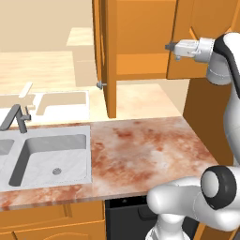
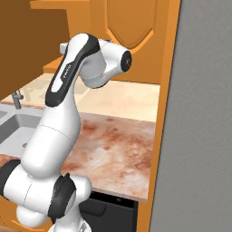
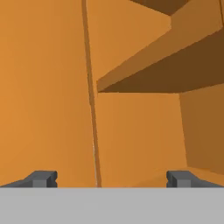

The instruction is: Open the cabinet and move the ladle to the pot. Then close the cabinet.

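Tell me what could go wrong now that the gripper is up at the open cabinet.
1. The gripper is open and holds nothing, close to the cabinet's inner walls and shelf; pushing in further might knock the fingers against wood.
2. The left cabinet door juts out edge-on over the counter; a wide arm swing could hit it.
3. No ladle can be made out here, so a blind reach may miss it.

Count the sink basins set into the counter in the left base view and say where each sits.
2. One full grey sink basin sits left of the mottled reddish stone counter; a second basin is cut off at the picture's left edge, beyond the grey faucet.
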Available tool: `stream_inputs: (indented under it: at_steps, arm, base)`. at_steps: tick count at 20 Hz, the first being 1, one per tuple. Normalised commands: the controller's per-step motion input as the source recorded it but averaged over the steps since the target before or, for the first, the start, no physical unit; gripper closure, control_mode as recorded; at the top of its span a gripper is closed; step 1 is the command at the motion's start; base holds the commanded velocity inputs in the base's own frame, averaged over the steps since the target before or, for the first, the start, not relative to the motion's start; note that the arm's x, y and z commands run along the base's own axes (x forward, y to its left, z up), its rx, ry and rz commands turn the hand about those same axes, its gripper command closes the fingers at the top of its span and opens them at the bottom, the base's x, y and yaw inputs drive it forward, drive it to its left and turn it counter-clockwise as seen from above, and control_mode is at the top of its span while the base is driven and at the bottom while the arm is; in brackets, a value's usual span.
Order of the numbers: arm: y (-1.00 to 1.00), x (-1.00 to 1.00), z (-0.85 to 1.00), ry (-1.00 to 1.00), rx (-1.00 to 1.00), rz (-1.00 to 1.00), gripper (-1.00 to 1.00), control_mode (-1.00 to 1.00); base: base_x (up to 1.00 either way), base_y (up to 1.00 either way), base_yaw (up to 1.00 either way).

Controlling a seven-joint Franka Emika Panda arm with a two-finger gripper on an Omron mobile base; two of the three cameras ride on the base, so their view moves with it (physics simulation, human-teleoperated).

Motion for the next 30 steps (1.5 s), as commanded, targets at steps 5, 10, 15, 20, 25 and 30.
stream_inputs:
  at_steps: [5, 10, 15, 20, 25, 30]
  arm:
    - [0.43, -0.85, 0.61, -0.26, -0.18, 0.00, -1.00, -1.00]
    - [0.18, -0.99, 0.72, -0.19, -0.24, -0.04, -1.00, -1.00]
    - [0.00, -1.00, 0.36, -0.02, -0.25, -0.11, -1.00, -1.00]
    - [0.00, -1.00, 0.09, 0.00, -0.19, -0.22, -1.00, -1.00]
    - [0.28, -1.00, 0.00, 0.02, -0.12, -0.33, -1.00, -1.00]
    - [0.51, -1.00, 0.00, 0.01, -0.07, -0.38, -1.00, -1.00]
  base:
    - [0.00, 0.00, 0.00]
    - [0.00, 0.00, 0.00]
    - [0.00, 0.00, 0.00]
    - [0.00, 0.00, 0.00]
    - [0.00, 0.00, 0.00]
    - [0.00, 0.00, 0.00]
